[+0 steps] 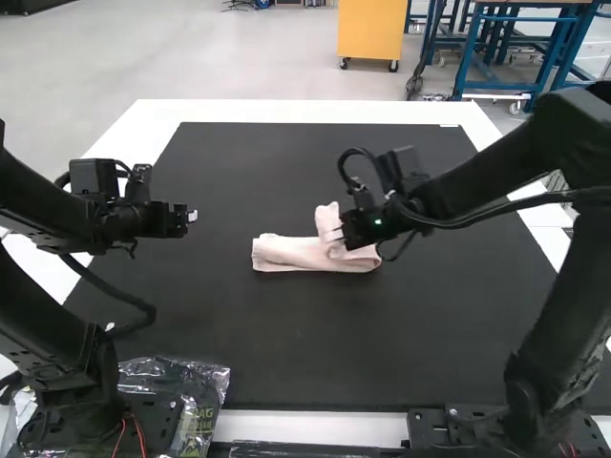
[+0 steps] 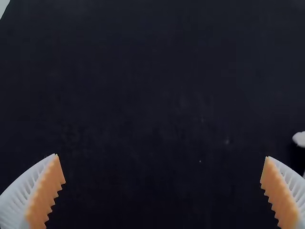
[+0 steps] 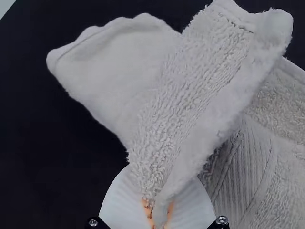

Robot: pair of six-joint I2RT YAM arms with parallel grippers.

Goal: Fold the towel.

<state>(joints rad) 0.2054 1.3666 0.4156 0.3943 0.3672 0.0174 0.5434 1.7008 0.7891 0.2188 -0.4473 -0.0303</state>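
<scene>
R gripper [image 1: 346, 229] is clamped on the towel [image 1: 294, 254], nr mid-mat: in R wrist view a thick strip of cloth is pinched btwn its orange pads [image 3: 145, 210], white ribbed fingers [image 3: 116, 202] bulging out either side. L gripper [image 1: 194, 216] sits well apart fr/ towel, over L part of mat; in L wrist view its fingers [image 2: 19, 191] stand wide apart, orange pads facing each other w/ only dark mat surface seen btwn. Pale bit [image 2: 299, 139] nr that view's edge, can't tell what. Towel, hi view: pale pinkish, lies as a compact, layered strip running L to R, w/ a bunched bit standing up nr its R end, just beside R gripper. Close up, pinched strip is fuzzy pile, w/ a smoother rolled edge, & fans out fr/ the pads across other layers: a smooth, flat flap to one side, a ribbed band & more pile to the other. No. of layers, can't tell. Under it all: blk mat [image 1: 286, 334] on wht tbl [image 1: 315, 112], tbl rim visible past mat's far edge. L arm [image 1: 38, 215] stands at L, R arm [image 1: 506, 176] at R, reaching in twd towel, w/ blk cable [image 1: 496, 210] along it. Clear plastic bag [image 1: 205, 382], crumpled, lies at near L, beside L arm's base.
</scene>
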